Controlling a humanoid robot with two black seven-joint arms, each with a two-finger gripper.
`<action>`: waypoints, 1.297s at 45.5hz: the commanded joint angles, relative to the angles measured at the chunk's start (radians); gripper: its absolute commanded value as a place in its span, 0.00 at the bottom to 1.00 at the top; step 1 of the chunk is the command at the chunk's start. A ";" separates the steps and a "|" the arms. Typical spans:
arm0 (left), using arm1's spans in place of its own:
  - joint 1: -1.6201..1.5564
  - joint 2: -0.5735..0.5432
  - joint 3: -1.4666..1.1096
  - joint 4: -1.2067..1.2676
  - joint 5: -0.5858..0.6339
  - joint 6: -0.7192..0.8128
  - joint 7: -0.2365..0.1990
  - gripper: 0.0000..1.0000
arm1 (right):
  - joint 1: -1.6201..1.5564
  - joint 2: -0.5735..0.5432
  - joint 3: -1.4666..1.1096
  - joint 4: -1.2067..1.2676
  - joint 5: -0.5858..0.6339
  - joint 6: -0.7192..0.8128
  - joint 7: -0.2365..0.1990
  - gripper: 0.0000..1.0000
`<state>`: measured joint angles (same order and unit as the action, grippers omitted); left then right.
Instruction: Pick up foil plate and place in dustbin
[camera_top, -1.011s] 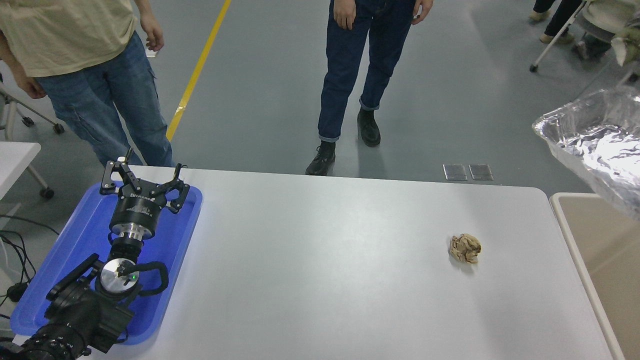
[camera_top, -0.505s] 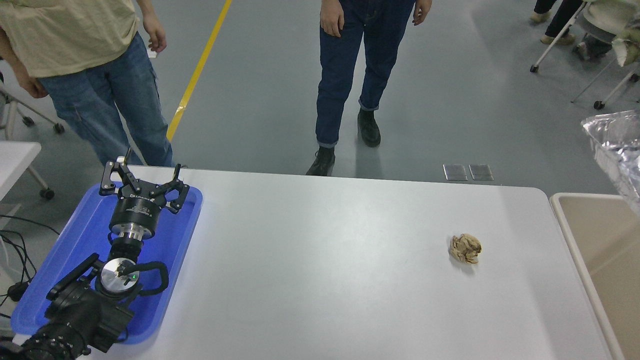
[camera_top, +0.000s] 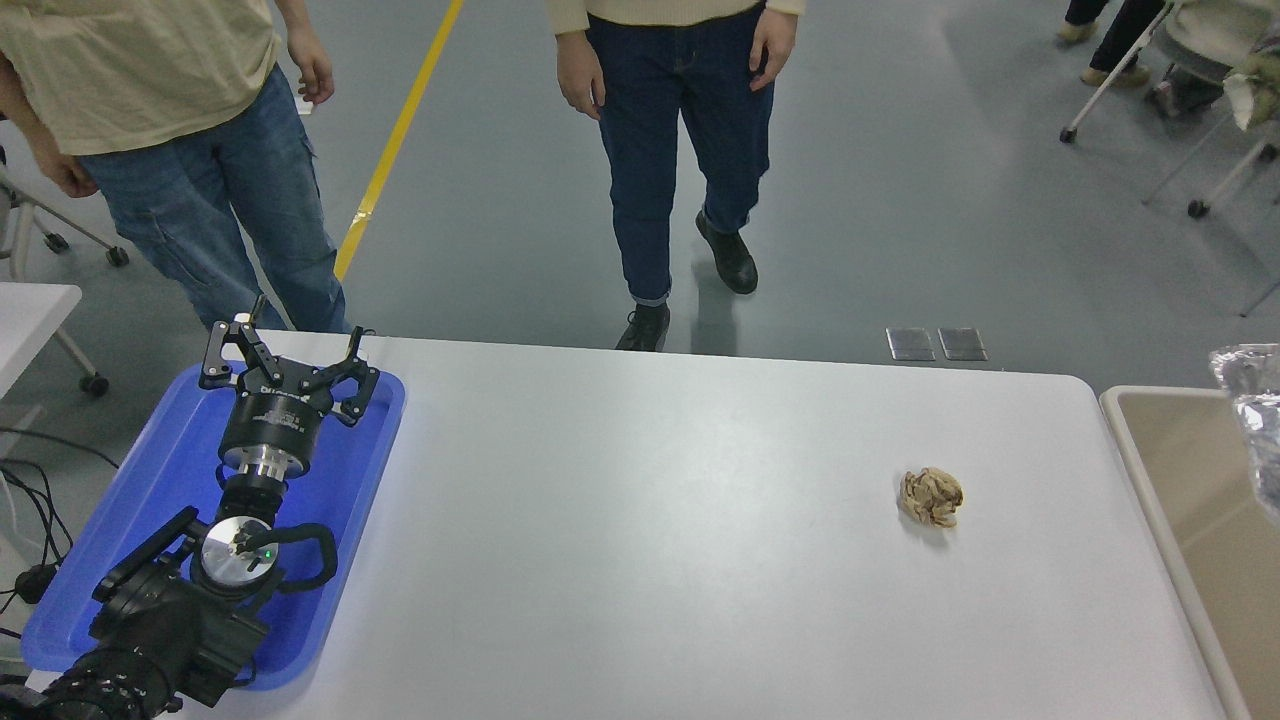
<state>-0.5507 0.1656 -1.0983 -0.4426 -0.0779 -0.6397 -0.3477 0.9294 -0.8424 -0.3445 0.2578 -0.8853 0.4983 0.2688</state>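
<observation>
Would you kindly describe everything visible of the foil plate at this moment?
Only a sliver of the foil plate shows, cut off by the picture's right edge. It is shiny, crinkled silver foil with bright glints and a rounded upper corner. It sits over the dustbin, overlapping the beige interior near the far rim. It hangs in the air, and nothing that might hold it is in view.

Grey floor – yellow line – white table
</observation>
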 joint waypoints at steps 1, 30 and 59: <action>0.000 0.000 0.000 -0.001 0.000 0.000 -0.001 1.00 | -0.210 0.098 0.038 -0.072 0.028 -0.233 -0.006 0.00; -0.001 -0.001 0.000 -0.001 0.000 0.000 -0.001 1.00 | -0.265 0.207 -0.062 -0.115 -0.046 -0.455 -0.057 0.00; -0.003 -0.001 0.002 -0.001 0.000 0.000 0.001 1.00 | -0.285 0.282 -0.113 -0.164 -0.029 -0.488 -0.063 0.82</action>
<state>-0.5536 0.1642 -1.0969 -0.4429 -0.0782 -0.6397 -0.3466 0.6512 -0.5719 -0.4537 0.0992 -0.9187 0.0178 0.2076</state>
